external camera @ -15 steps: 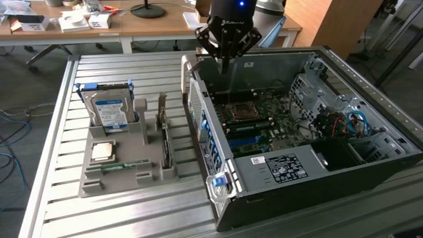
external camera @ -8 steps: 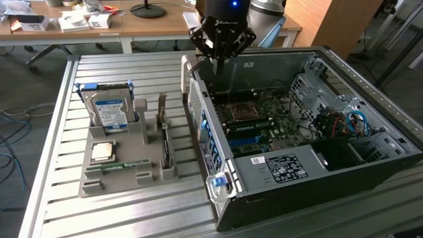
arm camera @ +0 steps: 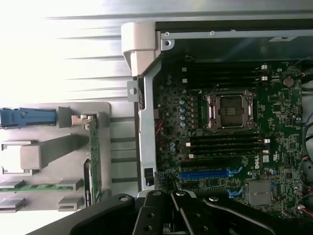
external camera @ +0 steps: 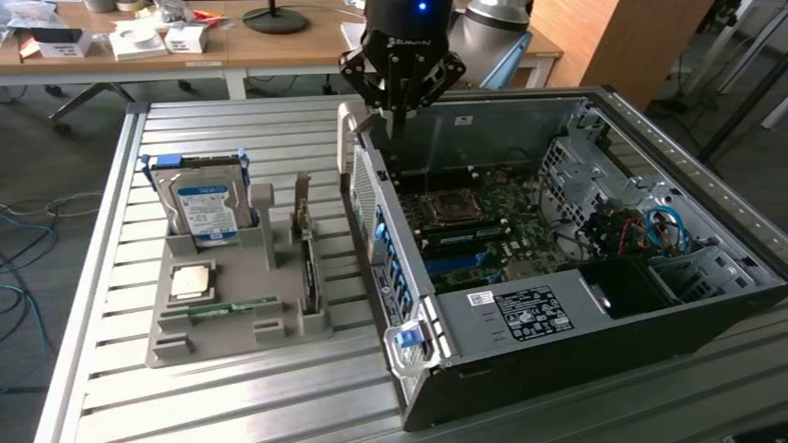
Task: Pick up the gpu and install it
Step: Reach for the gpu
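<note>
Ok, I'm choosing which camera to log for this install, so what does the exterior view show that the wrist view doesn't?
Exterior view's own: the blue label on the hard drive, the loose processor chip on the grey holder, the white sticker on the case, and the desks behind. Wrist view's own: white lettering on the motherboard beside the blue slot. Shared: the gpu standing on edge in the holder, the empty processor socket, and the tool above the case.
</note>
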Controlling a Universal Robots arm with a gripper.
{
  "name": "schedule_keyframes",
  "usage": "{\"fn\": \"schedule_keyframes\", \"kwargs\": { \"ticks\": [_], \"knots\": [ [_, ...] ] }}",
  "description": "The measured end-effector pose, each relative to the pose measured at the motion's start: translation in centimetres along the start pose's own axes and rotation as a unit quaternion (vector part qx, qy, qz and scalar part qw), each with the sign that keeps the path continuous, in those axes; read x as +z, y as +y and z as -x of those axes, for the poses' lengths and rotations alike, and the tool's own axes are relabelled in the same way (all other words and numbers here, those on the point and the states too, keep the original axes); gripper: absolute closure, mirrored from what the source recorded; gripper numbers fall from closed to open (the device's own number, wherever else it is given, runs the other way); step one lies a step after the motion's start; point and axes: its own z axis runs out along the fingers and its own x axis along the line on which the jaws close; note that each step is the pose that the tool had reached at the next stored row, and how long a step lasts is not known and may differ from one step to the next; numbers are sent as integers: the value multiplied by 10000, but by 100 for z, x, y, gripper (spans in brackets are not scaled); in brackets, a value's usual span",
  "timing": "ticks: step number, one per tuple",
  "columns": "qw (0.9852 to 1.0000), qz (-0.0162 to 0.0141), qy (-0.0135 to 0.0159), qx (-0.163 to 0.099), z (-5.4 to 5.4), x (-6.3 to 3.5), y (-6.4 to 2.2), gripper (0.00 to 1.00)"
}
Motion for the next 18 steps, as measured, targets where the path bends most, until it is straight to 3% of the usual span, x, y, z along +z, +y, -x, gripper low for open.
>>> {"fn": "schedule_keyframes", "kwargs": {
  "ticks": [18],
  "knots": [
    [10000, 0, 0, 0, -287, -6, -17, 89]
  ]
}}
